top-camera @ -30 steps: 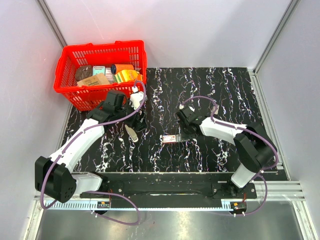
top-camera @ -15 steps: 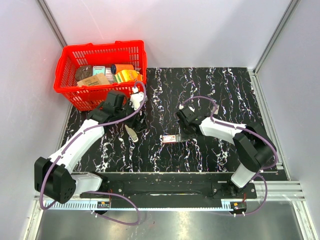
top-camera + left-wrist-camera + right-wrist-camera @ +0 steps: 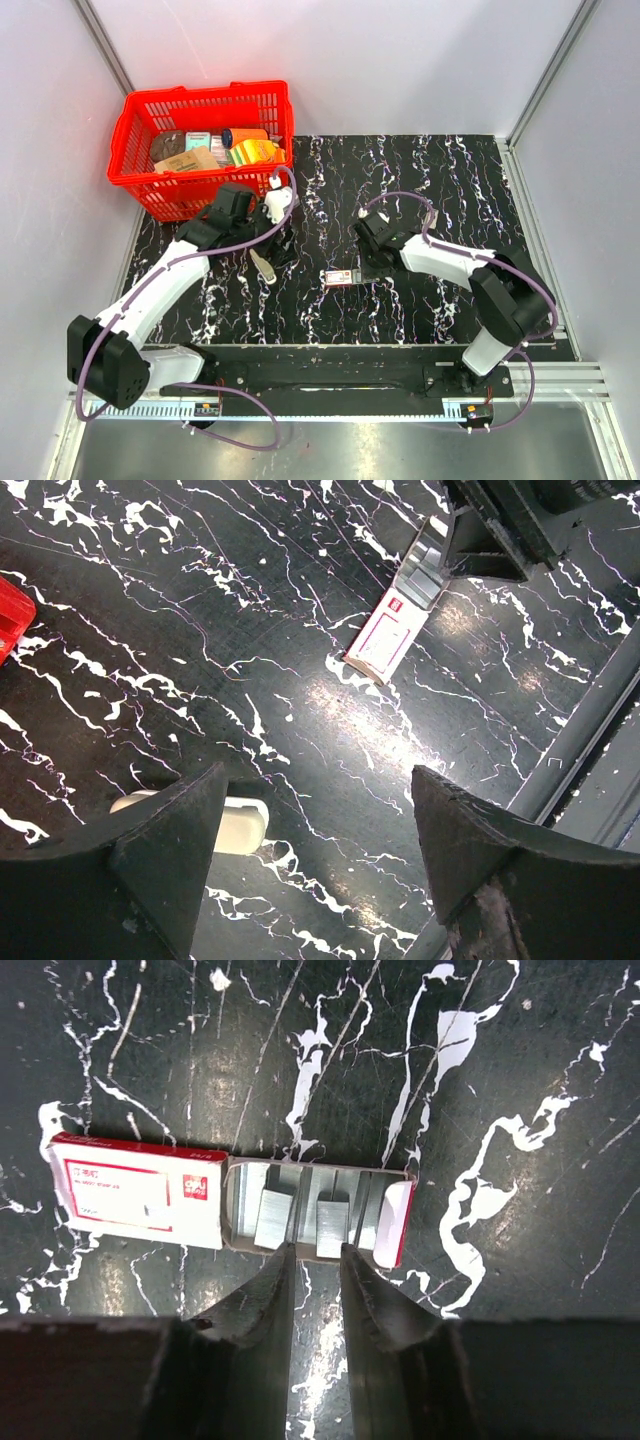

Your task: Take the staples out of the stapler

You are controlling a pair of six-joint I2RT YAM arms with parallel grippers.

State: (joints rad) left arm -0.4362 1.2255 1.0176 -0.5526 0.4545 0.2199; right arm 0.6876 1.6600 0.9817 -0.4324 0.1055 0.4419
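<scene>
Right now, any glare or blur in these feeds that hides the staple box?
Left wrist: lamp glare on the table just beside the staple box, box itself clear, near jaws dark and soft. Right wrist: sharp, staples glint a little, nothing washed out. Top view: even light, box small, its print unreadable.

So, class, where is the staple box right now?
Top view: the staple box lies near the middle of the table, just left of the right arm's fingers, tray slid open.

Red basket [image 3: 200, 92] of what look like packets stands on marbled table [image 3: 450, 180]
</scene>
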